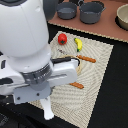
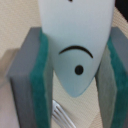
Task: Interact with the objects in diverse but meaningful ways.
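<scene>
At the exterior view's left, the white Panda arm (image 1: 25, 45) fills the foreground and hangs over the near edge of a woven mat (image 1: 97, 65) laid on the black bench (image 1: 112, 100). Its gripper (image 1: 45, 101) points down. A white elongated piece (image 1: 48, 110) sticks out below it, over the mat's near corner.

In the wrist view, the teal-padded fingers (image 2: 40, 80) stand on either side of this piece (image 2: 75, 45). It is pale blue-white, tapers to a rounded tip, and carries a dark arc with a dot under it. Both pads appear to press its wider part, so the fingers look clenched on it. Beyond the tip, metal fork tines (image 2: 61, 115) lie on the mat.

Farther right in the exterior view, a red tomato (image 1: 62, 38) sits on the mat's far part, with a yellow banana (image 1: 78, 44) just beside it. One orange stick (image 1: 86, 58) lies near the banana and another (image 1: 76, 85) nearer the camera. Off the mat, on the brown surface behind, stand two dark grey pots (image 1: 66, 10) (image 1: 92, 11), with a pale bowl (image 1: 123, 17) at the far right edge.
</scene>
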{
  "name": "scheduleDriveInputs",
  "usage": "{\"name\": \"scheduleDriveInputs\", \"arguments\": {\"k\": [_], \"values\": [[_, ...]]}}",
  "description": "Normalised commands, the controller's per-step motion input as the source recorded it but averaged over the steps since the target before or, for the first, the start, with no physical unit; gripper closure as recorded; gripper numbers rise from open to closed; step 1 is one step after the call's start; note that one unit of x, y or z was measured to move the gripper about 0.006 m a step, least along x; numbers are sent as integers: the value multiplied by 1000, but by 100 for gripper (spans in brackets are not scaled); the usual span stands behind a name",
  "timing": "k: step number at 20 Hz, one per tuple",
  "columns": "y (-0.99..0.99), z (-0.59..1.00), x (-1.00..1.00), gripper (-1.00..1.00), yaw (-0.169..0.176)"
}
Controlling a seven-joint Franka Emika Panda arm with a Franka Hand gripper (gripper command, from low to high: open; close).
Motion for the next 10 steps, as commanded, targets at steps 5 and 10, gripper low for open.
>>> {"name": "scheduleDriveInputs", "arguments": {"k": [5,10], "values": [[509,414,785,100,23],[593,367,638,100,25]]}}
